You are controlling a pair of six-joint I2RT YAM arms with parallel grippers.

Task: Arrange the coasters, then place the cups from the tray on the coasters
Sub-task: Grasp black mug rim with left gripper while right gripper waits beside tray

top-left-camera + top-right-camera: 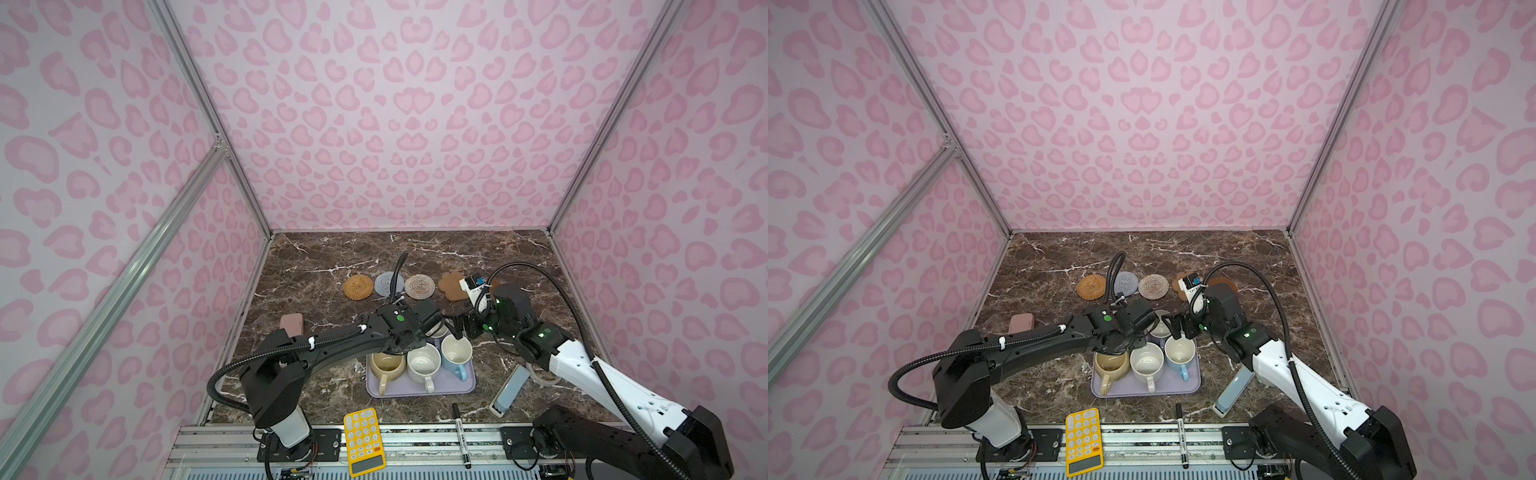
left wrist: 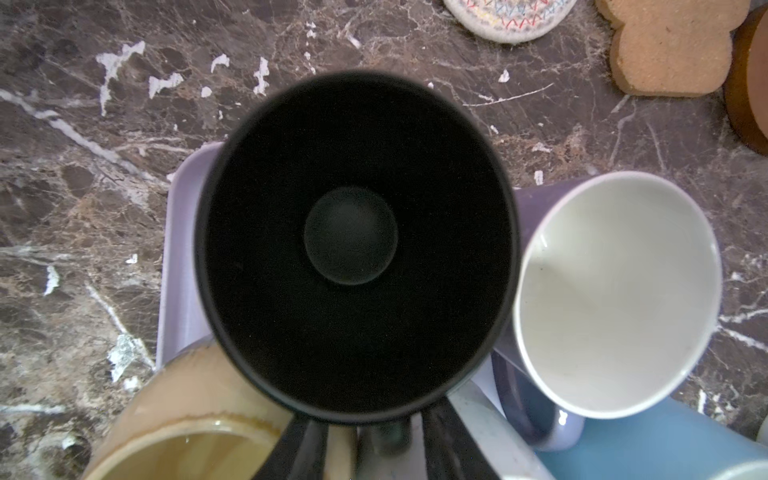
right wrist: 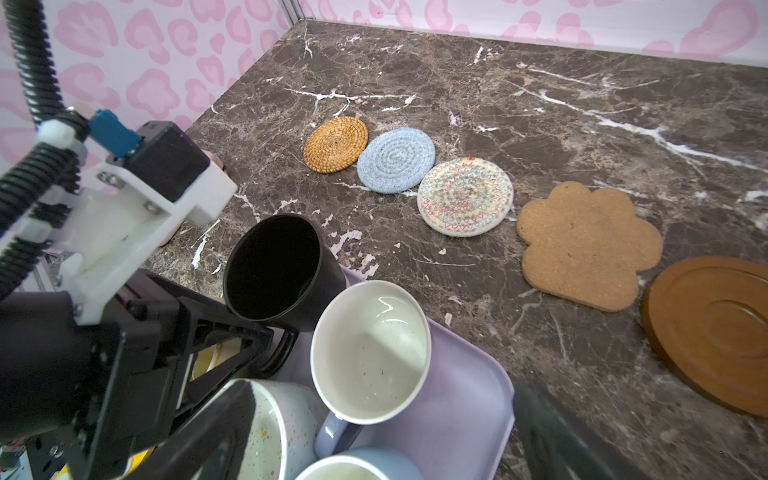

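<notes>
Matte black mug (image 3: 274, 266) at a rounded corner of smooth lavender tray (image 3: 457, 395), looped handle between fingers of left end effector (image 3: 266, 345), pinch impossible to tell; right end effector (image 1: 456, 328) spread, empty.

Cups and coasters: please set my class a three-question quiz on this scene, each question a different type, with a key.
1. Count: how many coasters lie in the row beyond the tray?
2. Choose: the left tool has its fingers at the handle of which cup? A the black cup; B the light blue cup; C the beige cup.
3. True or false: the right tool is shut on the speckled cup.
Key: 1 five; 2 A; 3 false, it is open and holds nothing.
</notes>
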